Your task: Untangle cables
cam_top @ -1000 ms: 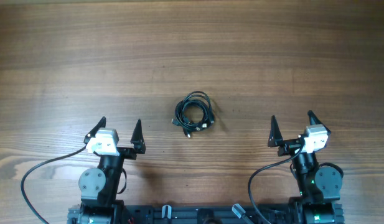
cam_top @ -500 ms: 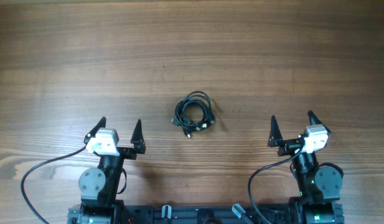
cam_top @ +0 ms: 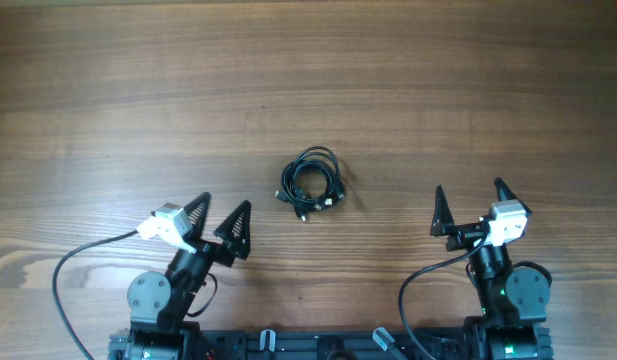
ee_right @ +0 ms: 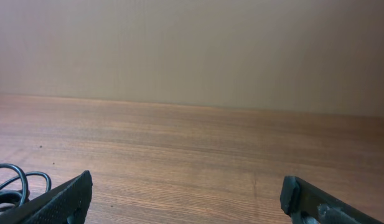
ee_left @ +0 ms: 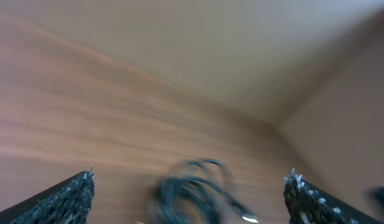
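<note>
The cables (cam_top: 312, 183) lie as one small black coiled bundle with silvery-tipped plugs in the middle of the wooden table. My left gripper (cam_top: 220, 212) is open and empty, down-left of the bundle and turned toward it; its wrist view shows the bundle (ee_left: 198, 193) blurred between the fingers (ee_left: 190, 193). My right gripper (cam_top: 469, 194) is open and empty, well right of the bundle; its wrist view shows a loop of cable (ee_right: 14, 183) at the lower left, outside its fingers (ee_right: 185, 194).
The wooden table (cam_top: 308, 80) is bare apart from the bundle. Thick black arm wires (cam_top: 73, 272) loop near the front edge beside both arm bases (cam_top: 153, 300).
My left gripper has swung right and turned toward the cable bundle. The right arm and the cables have not moved.
</note>
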You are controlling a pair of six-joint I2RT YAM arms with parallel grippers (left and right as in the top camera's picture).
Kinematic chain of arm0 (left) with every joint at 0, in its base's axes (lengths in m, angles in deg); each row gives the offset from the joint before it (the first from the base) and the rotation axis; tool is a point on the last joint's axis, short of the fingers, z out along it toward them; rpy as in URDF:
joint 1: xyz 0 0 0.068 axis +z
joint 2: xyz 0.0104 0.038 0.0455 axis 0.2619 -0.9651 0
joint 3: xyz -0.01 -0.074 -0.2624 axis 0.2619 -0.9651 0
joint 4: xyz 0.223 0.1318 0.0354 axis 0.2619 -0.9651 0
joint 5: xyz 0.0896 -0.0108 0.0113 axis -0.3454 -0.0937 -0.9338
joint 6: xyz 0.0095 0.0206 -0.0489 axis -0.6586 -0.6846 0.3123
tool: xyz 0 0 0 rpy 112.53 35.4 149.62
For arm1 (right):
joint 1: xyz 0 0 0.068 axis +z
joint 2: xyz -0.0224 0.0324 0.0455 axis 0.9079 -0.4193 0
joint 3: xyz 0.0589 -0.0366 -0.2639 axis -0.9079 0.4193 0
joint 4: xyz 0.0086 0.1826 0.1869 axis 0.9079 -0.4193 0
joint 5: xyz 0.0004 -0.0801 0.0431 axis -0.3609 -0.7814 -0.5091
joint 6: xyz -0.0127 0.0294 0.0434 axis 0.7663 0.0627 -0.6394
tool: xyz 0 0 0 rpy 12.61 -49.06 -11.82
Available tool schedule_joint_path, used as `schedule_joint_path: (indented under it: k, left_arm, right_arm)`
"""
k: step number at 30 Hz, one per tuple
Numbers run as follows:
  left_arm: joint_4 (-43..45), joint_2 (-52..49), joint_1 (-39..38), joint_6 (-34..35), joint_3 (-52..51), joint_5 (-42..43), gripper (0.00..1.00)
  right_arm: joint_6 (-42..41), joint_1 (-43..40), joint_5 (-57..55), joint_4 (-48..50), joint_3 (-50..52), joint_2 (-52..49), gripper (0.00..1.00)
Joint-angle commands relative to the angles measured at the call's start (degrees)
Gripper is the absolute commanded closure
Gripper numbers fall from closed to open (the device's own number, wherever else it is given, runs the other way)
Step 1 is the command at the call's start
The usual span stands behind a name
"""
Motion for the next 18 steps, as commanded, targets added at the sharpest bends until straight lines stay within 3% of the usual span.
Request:
schedule_joint_path:
  k: [1, 7, 11, 18]
  left_arm:
    - [0.7, 0.3, -0.5, 12.9, -0.2, 7.0, 0.00]
    - [19.8, 0.3, -0.5, 12.8, 0.3, 15.4, 0.00]
    - [19.2, 0.0, -0.5, 11.5, 6.3, 12.3, 0.00]
    - [5.1, -11.4, -0.5, 1.3, 25.0, 12.4, 0.00]
  right_arm:
    - [0.7, -0.2, -1.0, 0.2, 0.1, 0.3, 0.00]
    - [0.7, -0.2, -1.0, 0.2, 0.1, 0.3, 0.00]
    - [0.7, -0.2, -1.0, 0.2, 0.1, 0.3, 0.00]
    - [0.7, -0.2, -1.0, 0.2, 0.1, 0.3, 0.00]
